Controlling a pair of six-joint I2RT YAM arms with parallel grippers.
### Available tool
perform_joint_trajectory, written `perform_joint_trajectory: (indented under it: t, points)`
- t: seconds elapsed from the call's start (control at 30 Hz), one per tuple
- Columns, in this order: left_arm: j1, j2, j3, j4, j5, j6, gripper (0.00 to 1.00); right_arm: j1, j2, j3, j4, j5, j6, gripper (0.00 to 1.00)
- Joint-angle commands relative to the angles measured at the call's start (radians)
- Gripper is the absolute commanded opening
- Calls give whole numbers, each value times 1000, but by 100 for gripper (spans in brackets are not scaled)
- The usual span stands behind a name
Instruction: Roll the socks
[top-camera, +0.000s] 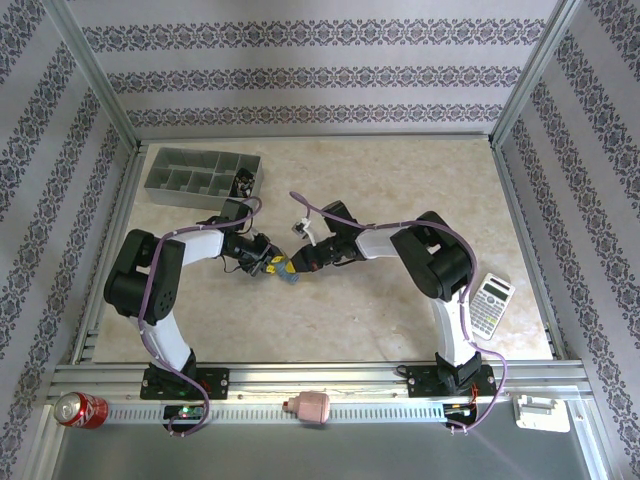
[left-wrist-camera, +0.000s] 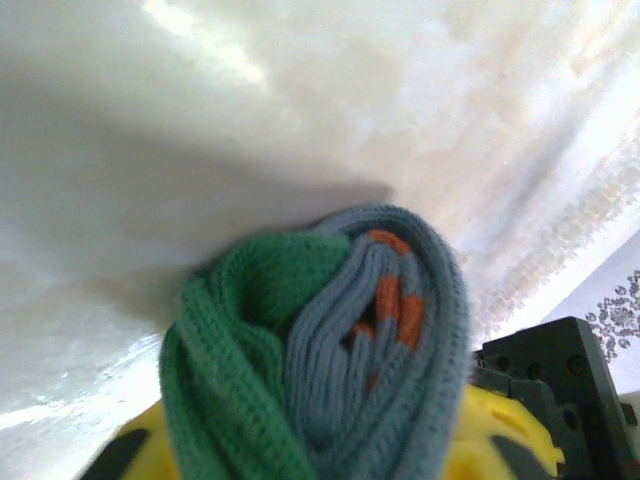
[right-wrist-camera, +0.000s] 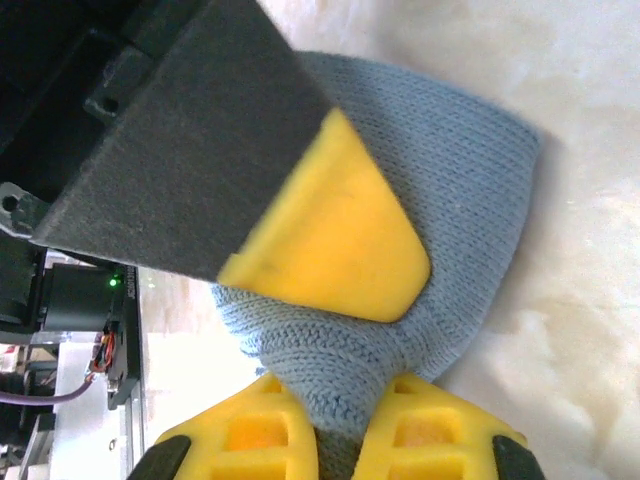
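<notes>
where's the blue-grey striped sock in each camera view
Top external: blue-grey knitted sock, table centre, between the two arms' tips.
Left wrist: sock at lower centre, rolled, green and orange showing.
Right wrist: sock centre right, running down to the bottom edge.
Shared landmark: left arm's yellow fingers, against the sock.

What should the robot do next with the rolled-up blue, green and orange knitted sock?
Probably the right gripper should let go of its pinched cloth on the rolled blue-grey, green and orange knitted sock: the left gripper is shut on the roll, steadying it.
</notes>
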Motion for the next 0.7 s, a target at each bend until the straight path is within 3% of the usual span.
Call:
perform_joint_trajectory:
  t: [0.0, 0.1, 0.2, 0.4, 0.5, 0.67]
  points:
    - [-47, 12, -43, 75, -46, -16, 0, 31, -52, -25, 37, 38, -9, 9]
    - [-46, -51, -49, 67, -56, -37, 0, 30, -125, -52, 40, 92, -30, 37]
    - [-39, -116, -47, 42, -74, -54, 0, 30, -213, -89, 35, 156, -61, 49]
    - [-8, -222, 11, -34, -101, -70, 0, 28, -386, -134, -21, 335, -137, 55]
    - [29, -265, 79, -125, -136, -41, 0, 34, -503, -182, -21, 534, -186, 58]
    - [132, -278, 273, -335, -274, 104, 0, 129, -666, -215, -45, 991, -391, 61]
